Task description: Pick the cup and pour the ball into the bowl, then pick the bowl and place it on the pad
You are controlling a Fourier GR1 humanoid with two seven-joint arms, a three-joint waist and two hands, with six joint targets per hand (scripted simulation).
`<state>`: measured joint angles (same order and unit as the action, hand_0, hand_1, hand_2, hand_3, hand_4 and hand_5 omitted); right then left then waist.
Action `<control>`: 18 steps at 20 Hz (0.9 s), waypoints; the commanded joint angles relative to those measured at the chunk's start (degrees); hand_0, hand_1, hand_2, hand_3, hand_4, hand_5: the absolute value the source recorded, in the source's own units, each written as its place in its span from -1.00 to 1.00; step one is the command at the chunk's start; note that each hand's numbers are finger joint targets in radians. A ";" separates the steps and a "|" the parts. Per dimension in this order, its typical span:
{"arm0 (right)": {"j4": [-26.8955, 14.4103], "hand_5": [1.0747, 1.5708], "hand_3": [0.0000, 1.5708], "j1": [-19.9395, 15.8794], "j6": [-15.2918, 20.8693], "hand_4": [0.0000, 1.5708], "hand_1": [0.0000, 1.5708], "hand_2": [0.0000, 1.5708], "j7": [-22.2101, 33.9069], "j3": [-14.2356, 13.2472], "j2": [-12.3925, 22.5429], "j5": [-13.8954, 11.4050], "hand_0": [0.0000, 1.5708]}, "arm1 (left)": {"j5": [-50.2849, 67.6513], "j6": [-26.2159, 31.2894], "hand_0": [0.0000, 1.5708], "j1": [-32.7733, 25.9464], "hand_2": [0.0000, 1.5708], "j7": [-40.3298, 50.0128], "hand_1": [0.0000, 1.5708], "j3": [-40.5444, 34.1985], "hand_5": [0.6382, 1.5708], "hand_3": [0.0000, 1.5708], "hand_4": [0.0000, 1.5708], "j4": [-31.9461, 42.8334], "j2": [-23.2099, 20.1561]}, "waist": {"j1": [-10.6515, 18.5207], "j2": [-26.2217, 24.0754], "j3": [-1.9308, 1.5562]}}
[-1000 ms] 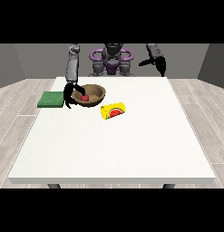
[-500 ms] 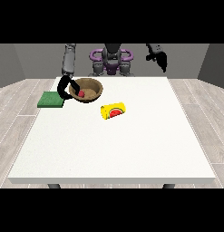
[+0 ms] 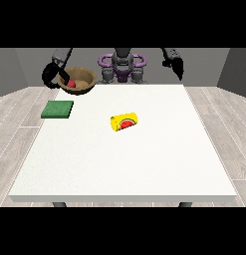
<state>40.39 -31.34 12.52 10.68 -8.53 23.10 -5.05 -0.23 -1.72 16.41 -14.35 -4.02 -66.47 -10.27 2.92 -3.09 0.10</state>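
Note:
A brown bowl (image 3: pixel 80 81) hangs in the air above the table's far left corner, tilted toward the camera, with a red ball (image 3: pixel 71 84) inside it. The hand at the view's left (image 3: pixel 53 75) is curled round the bowl's left rim and holds it up. A green pad (image 3: pixel 58 109) lies flat on the table's left side, below and in front of the bowl. A yellow cup (image 3: pixel 124 121) with a watermelon print lies on its side near the table's middle. The hand at the view's right (image 3: pixel 176 66) is raised above the far right corner and holds nothing.
The white table (image 3: pixel 144 164) stretches toward the camera. The robot's torso (image 3: pixel 122 67) stands behind the far edge. Grey plank floor surrounds the table.
The hand at the view's left has lifted the bowl with the ball off the table, up and to the left. The other hand has risen a little. The cup has not moved.

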 commanded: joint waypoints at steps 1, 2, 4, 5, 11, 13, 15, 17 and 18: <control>2.04 0.99 -0.41 1.43 -3.63 0.06 1.00 1.00 -1.58 -2.22 3.13 1.70 1.00 | 1.68 1.53 -1.00 -1.04 -1.00 -3.73 -1.00 -2.88 0.69 -1.00 0.29 0.58 -1.48 | -1.20 3.09 -0.09; 1.46 0.99 -0.41 0.30 -5.19 0.06 1.00 1.00 -2.18 -2.81 4.82 2.00 1.00 | 1.06 0.98 -1.00 2.25 -1.00 -1.80 -1.00 -3.23 0.70 -1.00 0.30 1.00 -2.53 | -1.68 5.31 -0.10; 2.57 0.99 -0.41 0.49 -1.79 0.06 1.00 1.00 -1.60 -3.15 2.76 1.22 1.00 | 0.90 1.41 -1.00 0.96 -1.00 -4.98 -1.00 -2.68 0.71 -1.00 0.34 1.01 -0.85 | -0.68 5.65 -0.09; 3.35 0.99 -0.41 1.07 -4.48 0.06 1.00 1.00 -1.90 -2.79 3.81 1.28 1.00 | 1.47 1.30 -1.00 1.62 -1.00 -4.29 -1.00 -3.75 0.74 -1.00 0.40 2.04 -1.27 | -1.52 5.56 -0.09; 0.03 1.00 -1.00 3.03 -6.51 0.17 1.00 1.00 -7.80 -8.35 10.49 4.05 1.00 | 11.78 14.11 -1.00 3.40 -1.00 -2.27 -1.00 -14.07 0.95 -1.00 0.69 0.13 -15.30 | 2.98 8.13 -0.12; 0.68 1.00 -1.00 3.35 -6.04 0.10 1.00 1.00 -8.71 -8.21 8.85 4.27 1.00 | 13.40 15.24 -1.00 3.41 -1.00 -6.40 -1.00 -18.04 0.99 -1.00 0.67 3.56 -17.95 | 1.76 10.93 -0.08; -0.20 1.00 -1.00 4.51 -5.82 0.11 1.00 1.00 -12.57 -10.81 11.05 5.44 1.00 | 17.02 21.48 -1.00 2.49 -1.00 -7.69 -1.00 -21.44 1.00 -1.00 0.64 4.85 -22.95 | 3.73 13.34 -0.07; 0.46 0.99 -1.00 4.04 -3.69 0.02 1.00 1.00 -13.27 -9.53 9.22 4.03 1.00 | 16.92 22.01 -1.00 2.62 -1.00 -9.04 -1.00 -22.55 1.00 -1.00 0.63 7.29 -23.94 | 3.25 13.55 -0.07; 1.04 0.98 -1.00 3.43 -2.62 0.01 1.00 1.00 -13.54 -8.87 7.68 3.63 1.00 | 18.43 22.44 -1.00 5.80 -1.00 -6.85 -1.00 -24.49 1.00 -1.00 0.61 9.96 -26.51 | 1.58 14.93 -0.07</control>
<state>40.74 -27.87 8.14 -0.33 -17.24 31.99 -1.18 14.50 16.20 20.29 -20.17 -23.35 -61.37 -30.82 5.33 9.01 0.01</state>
